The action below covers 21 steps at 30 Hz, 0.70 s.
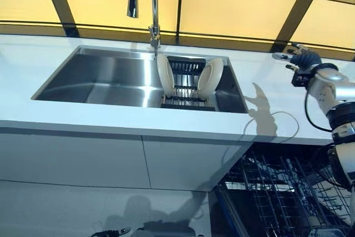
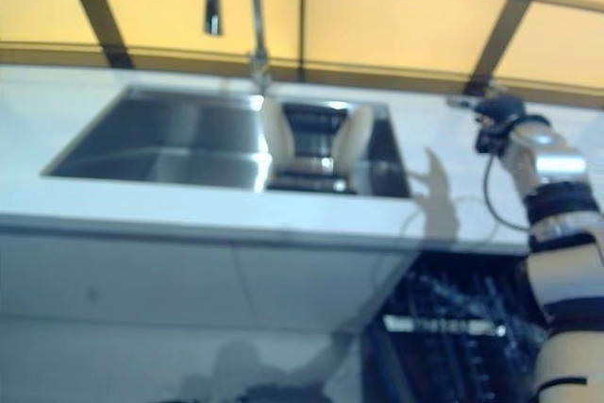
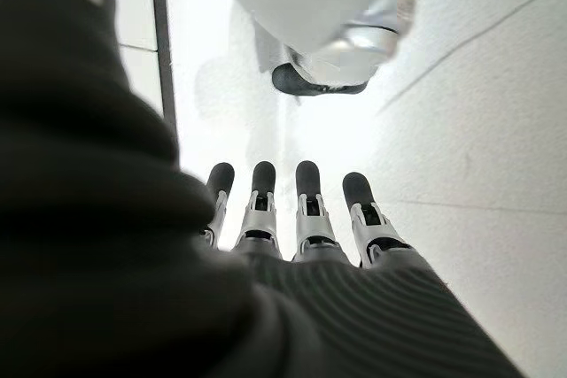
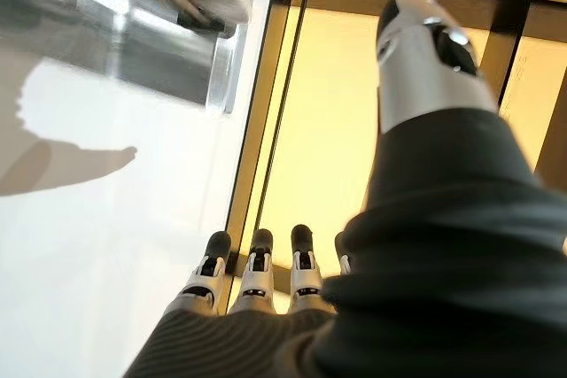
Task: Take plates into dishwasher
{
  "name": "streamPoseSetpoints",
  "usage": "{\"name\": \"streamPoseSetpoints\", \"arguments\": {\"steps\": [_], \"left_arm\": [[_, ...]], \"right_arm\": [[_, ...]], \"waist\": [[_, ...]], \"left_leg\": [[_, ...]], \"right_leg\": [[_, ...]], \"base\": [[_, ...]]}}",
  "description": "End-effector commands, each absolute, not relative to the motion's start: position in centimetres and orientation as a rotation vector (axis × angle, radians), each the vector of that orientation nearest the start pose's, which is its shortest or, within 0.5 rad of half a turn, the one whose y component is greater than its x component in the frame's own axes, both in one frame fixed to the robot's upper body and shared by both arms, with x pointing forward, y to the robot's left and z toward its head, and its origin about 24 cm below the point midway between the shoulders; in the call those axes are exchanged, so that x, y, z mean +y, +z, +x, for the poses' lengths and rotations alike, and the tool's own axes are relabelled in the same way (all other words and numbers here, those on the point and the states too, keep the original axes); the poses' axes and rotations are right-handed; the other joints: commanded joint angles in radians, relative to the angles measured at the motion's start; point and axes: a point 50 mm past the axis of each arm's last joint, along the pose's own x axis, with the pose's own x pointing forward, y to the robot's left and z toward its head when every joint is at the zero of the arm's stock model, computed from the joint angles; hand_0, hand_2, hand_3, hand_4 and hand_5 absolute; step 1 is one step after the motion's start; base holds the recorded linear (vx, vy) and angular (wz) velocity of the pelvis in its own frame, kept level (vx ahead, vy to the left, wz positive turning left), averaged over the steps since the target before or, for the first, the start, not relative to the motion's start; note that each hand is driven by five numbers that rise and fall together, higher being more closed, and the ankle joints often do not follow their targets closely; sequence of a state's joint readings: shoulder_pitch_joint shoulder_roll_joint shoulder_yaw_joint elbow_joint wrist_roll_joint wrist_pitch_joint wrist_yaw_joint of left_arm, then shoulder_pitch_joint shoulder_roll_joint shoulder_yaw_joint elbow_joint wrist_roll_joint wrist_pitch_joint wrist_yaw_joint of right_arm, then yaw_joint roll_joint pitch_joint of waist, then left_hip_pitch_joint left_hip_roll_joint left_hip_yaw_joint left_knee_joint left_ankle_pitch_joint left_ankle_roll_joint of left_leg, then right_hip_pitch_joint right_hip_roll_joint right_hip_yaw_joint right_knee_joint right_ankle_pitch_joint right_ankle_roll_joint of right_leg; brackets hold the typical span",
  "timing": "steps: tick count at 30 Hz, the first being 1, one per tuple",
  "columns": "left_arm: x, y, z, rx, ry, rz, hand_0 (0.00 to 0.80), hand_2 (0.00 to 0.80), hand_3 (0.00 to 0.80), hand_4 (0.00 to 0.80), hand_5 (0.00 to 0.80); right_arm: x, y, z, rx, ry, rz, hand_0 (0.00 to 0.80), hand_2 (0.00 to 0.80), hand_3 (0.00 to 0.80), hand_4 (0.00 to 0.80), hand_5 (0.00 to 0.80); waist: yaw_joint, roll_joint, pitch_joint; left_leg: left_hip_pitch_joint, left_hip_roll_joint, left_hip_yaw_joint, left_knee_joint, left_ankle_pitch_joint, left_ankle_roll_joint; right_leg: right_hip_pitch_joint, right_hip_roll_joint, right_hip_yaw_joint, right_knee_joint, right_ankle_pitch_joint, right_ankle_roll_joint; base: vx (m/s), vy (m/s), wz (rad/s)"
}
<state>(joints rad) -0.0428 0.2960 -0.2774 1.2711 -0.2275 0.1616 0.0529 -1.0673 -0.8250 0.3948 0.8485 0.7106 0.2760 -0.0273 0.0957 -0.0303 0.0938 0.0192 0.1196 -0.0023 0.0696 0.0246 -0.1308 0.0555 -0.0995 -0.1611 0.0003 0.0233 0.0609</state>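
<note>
Two cream plates stand on edge in a dark rack (image 1: 186, 90) in the right end of the steel sink (image 1: 105, 79): one on the left (image 1: 165, 74), one on the right (image 1: 211, 77). My right hand (image 1: 299, 59) hovers open over the white counter to the right of the sink, apart from the plates, holding nothing; its fingers (image 4: 257, 272) are straight and point toward the yellow wall. My left hand (image 3: 301, 210) hangs low with straight fingers toward the floor, empty, and just shows at the bottom edge (image 1: 111, 231). The dishwasher's wire basket (image 1: 283, 192) stands pulled out below the counter at the right.
A tall faucet (image 1: 152, 9) rises behind the sink, just above the left plate. White cabinet fronts (image 1: 83, 159) run under the counter (image 1: 33, 65) left of the dishwasher. A yellow panelled wall with dark frames closes the back.
</note>
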Motion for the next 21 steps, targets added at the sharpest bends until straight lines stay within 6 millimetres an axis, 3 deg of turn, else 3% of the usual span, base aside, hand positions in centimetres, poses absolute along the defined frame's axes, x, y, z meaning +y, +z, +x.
{"name": "streamPoseSetpoints", "arguments": {"steps": [1, 7, 21], "left_arm": [[26.6, -15.3, 9.6, 1.376, 0.159, 0.346, 0.0, 0.0, 0.0, 0.0, 0.0], [26.6, -15.4, 9.5, 1.365, 0.168, 0.348, 0.0, 0.0, 0.0, 0.0, 0.0], [26.6, -15.5, 8.7, 1.361, 0.183, 0.314, 0.0, 0.0, 0.0, 0.0, 0.0]], "right_arm": [[-27.0, 28.6, 39.2, -0.124, -0.187, -0.209, 0.0, 0.0, 0.0, 0.0, 0.0], [-26.9, 30.7, 38.9, -0.184, -0.18, -0.209, 0.0, 0.0, 0.0, 0.0, 0.0], [-25.9, 31.3, 39.2, -0.194, -0.221, -0.146, 0.0, 0.0, 0.0, 0.0, 0.0]], "waist": [[0.003, -0.043, 0.039], [0.002, -0.042, 0.042], [0.022, -0.043, 0.067]], "left_leg": [[-0.023, -0.039, -0.005, -0.097, 0.05, 0.053], [-0.048, -0.053, -0.008, -0.157, 0.054, 0.054], [-0.082, -0.041, -0.004, -0.157, 0.048, 0.05]], "right_leg": [[-0.038, -0.074, 0.006, -0.008, 0.071, 0.053], [-0.075, -0.079, -0.016, -0.08, 0.107, 0.07], [-0.104, -0.093, -0.029, -0.088, 0.109, 0.081]], "base": [[-0.01, 0.011, 0.11], [0.017, 0.004, -0.04], [0.022, 0.001, 0.01]]}}
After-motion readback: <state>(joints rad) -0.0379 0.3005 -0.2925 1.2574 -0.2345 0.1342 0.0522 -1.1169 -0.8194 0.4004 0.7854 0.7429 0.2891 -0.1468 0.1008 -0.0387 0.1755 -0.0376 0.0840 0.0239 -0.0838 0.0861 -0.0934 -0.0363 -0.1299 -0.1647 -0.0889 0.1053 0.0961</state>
